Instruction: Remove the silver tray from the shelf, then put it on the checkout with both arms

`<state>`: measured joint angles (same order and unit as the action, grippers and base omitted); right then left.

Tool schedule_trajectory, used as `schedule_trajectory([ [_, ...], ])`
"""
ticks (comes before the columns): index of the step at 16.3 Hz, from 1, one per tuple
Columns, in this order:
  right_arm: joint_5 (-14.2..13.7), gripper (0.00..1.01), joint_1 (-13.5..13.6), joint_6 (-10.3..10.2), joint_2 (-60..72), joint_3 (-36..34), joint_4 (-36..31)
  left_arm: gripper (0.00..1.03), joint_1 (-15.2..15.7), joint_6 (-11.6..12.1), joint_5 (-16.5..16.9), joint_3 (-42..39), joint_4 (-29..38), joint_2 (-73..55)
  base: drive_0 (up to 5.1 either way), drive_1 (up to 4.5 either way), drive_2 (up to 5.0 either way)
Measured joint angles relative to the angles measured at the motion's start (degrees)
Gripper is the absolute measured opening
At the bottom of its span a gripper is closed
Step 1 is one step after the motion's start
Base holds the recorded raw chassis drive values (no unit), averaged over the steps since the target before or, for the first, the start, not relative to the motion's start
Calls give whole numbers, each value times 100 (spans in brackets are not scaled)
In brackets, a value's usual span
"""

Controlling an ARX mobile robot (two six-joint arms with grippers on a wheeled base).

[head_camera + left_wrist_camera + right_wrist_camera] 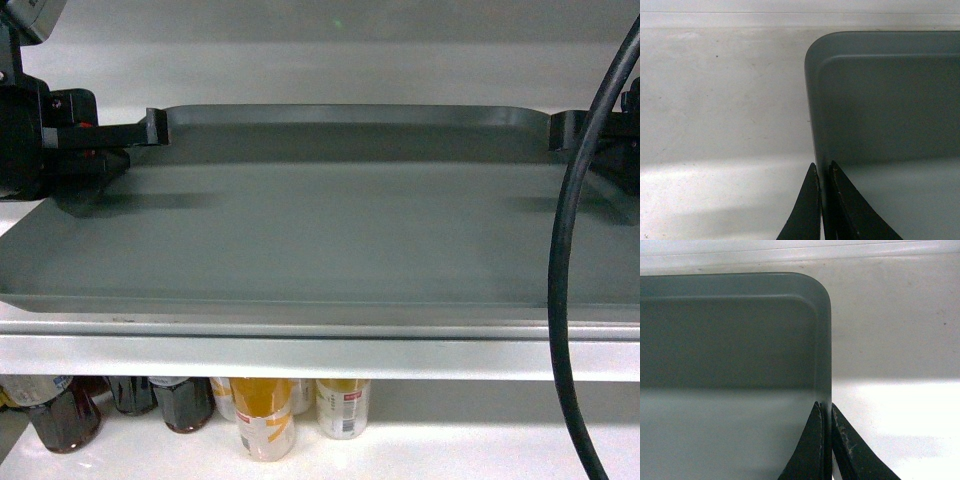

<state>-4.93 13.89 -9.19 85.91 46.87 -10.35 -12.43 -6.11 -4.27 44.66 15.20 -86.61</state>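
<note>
Black cable (565, 250) hangs closest to the head camera, in front of the large matte grey-silver metal tray (320, 230). Tray lies flat on the white shelf board (300, 352), bottles (265, 415) below it. Left gripper (822, 200) and right gripper (826, 437) each pinch a side rim of the tray, 2 fingers straddling it. I'd lift both sides evenly, stay level, pull straight out from the shelf.
</note>
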Motion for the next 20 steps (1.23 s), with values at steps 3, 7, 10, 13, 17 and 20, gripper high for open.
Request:
schedule_trajectory([
  [3, 0, 3, 0, 0, 0, 0, -2, 3, 0, 2, 0, 0, 0, 0, 0, 0, 0],
  [7, 0, 3, 0, 0, 0, 0, -2, 3, 0, 2, 0, 0, 0, 0, 0, 0, 0],
  [10, 0, 3, 0, 0, 0, 0, -2, 3, 0, 2, 0, 0, 0, 0, 0, 0, 0],
  [13, 0, 3, 0, 0, 0, 0, -2, 3, 0, 2, 0, 0, 0, 0, 0, 0, 0],
  [17, 0, 3, 0, 0, 0, 0, -15, 3, 0, 2, 0, 0, 7, 0, 7, -260, 274],
  [20, 0, 3, 0, 2, 0, 0, -15, 3, 4, 2, 0, 0, -9, 0, 6, -331, 342],
])
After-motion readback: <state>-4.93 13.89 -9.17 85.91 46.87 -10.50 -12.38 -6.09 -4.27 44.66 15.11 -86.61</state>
